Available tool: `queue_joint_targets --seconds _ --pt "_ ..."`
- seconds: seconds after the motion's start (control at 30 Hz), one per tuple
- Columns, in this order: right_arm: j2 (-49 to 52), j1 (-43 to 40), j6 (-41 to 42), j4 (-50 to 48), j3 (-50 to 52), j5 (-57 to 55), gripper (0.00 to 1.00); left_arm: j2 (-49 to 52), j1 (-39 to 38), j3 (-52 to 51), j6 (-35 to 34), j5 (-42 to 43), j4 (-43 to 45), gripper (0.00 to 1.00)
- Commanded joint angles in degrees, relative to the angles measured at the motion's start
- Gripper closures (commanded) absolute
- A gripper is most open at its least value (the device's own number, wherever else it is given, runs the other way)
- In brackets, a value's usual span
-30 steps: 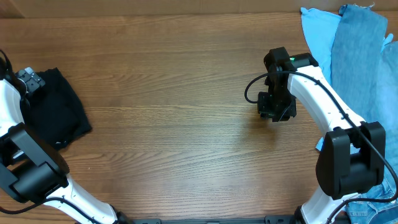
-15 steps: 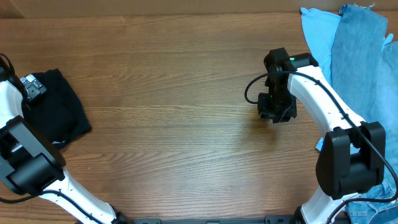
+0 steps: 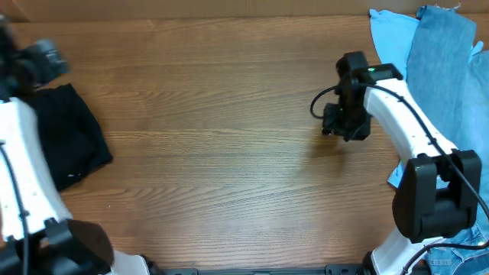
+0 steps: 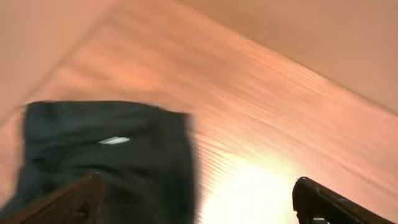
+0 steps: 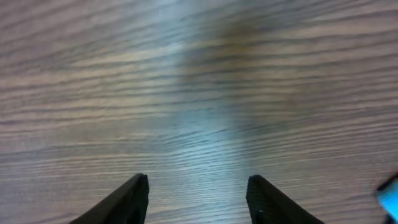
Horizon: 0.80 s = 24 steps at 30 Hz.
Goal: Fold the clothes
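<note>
A brown, wood-grained worktop (image 3: pixel 214 137) is seen from overhead, its grain running from left to right. At its left edge a black garment (image 3: pixel 76 137) is laid in a compact, roughly folded heap, and a small white label (image 4: pixel 114 140) is shown on its upper face in the left wrist view. At the far right corner a light-blue garment (image 3: pixel 388 42) is spread out. A denim-blue garment (image 3: pixel 447 69) is laid against it, overlapping its right side and carried on down the worktop's right edge. The two blue pieces are set well apart from the black one.
</note>
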State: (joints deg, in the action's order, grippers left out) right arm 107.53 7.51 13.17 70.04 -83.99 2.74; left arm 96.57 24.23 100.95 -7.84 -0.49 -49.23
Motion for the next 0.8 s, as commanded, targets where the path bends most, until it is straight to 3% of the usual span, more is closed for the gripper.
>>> queue_joint_targets --seconds 0.0,0.03,0.07,0.23,0.47,0.6,0.77 --pt "-1.0 -3.3 -1.9 -0.4 -5.5 0.1 0.39 -2.6 -11.9 0.9 3.0 -1.3 -3.5 0.00" --pt "-1.1 -4.5 -3.3 -0.5 -7.1 0.1 0.31 -2.7 -16.5 0.9 3.7 -2.8 -5.5 0.00" --pt "-1.1 -5.5 -4.3 -1.3 -8.3 0.2 0.00 -2.4 -20.3 0.8 3.3 -2.2 -7.4 0.00" --pt "-1.3 -7.8 -4.7 -0.8 -8.8 3.4 0.00 -0.7 -29.8 0.8 3.1 3.1 -13.9 0.00" --pt "-13.0 -9.6 -4.4 3.7 -8.6 3.3 0.00 -3.3 -32.0 0.7 3.2 3.9 -26.1 0.00" --pt "-28.0 -9.6 -4.1 0.3 -1.7 3.3 0.00 -16.5 -38.0 -8.7 3.1 -2.4 -21.1 0.00" --pt "-56.7 -9.5 -2.7 -11.8 21.0 2.9 0.00 -44.0 -43.2 -34.8 1.1 -5.6 -7.1 0.00"
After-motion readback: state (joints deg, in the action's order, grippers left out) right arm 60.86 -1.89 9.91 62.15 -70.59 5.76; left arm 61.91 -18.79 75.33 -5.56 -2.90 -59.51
